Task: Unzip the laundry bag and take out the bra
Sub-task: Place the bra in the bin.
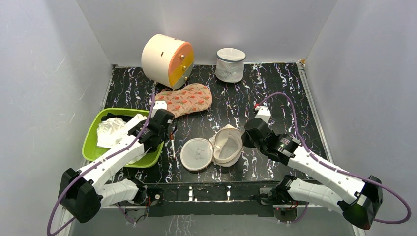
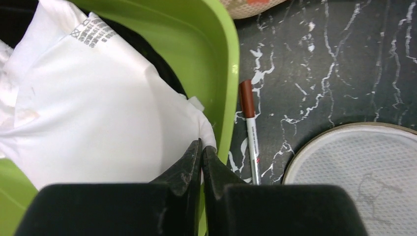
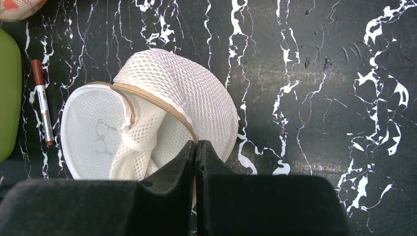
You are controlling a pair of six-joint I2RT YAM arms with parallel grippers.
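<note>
The laundry bag (image 1: 227,145) lies unzipped mid-table, its flat face (image 1: 196,154) folded open to the left. My right gripper (image 1: 243,139) is at its right edge. In the right wrist view that gripper (image 3: 196,143) is shut on the bag's tan zip trim (image 3: 162,105), and the mesh dome (image 3: 192,88) looks hollow. The white bra (image 1: 114,130) lies in the green bin (image 1: 93,147). My left gripper (image 1: 158,140) is over the bin's right rim. In the left wrist view it (image 2: 201,146) is shut on an edge of the bra (image 2: 88,113).
A red-capped marker (image 1: 173,146) lies between bin and bag. A black garment (image 1: 115,117) is in the bin's far end. An orange patterned cloth (image 1: 187,98), a cream round drawer box (image 1: 164,59) and a white cylindrical mesh bag (image 1: 230,64) stand behind.
</note>
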